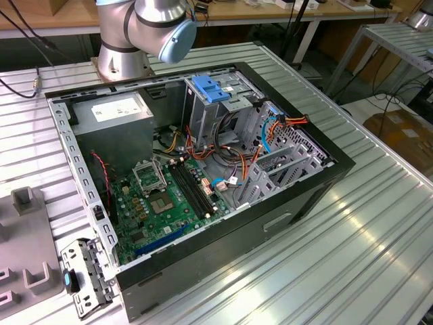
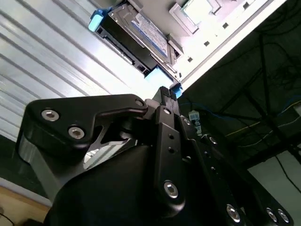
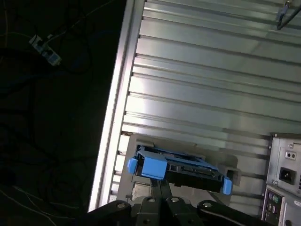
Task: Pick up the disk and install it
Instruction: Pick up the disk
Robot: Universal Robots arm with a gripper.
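The disk (image 3: pixel 188 170) is a flat grey drive with a bright blue bracket, resting in a grey holder (image 3: pixel 235 173) on the ribbed metal table. In the second wrist view the disk (image 2: pixel 141 33) shows its printed label and blue corners. My gripper (image 3: pixel 162 184) is still well above the disk, its two fingers drawn close together above the blue bracket. In the second wrist view the gripper (image 2: pixel 165 96) tip overlaps the blue bracket edge without touching it. The disk still sits in the holder.
The open computer case (image 1: pixel 81 169) lies on the table with its motherboard, cables and a drive cage (image 1: pixel 223 108) topped by a blue latch. The arm's base (image 1: pixel 125 54) stands behind the case. The table edge (image 3: pixel 117 94) runs close beside the holder.
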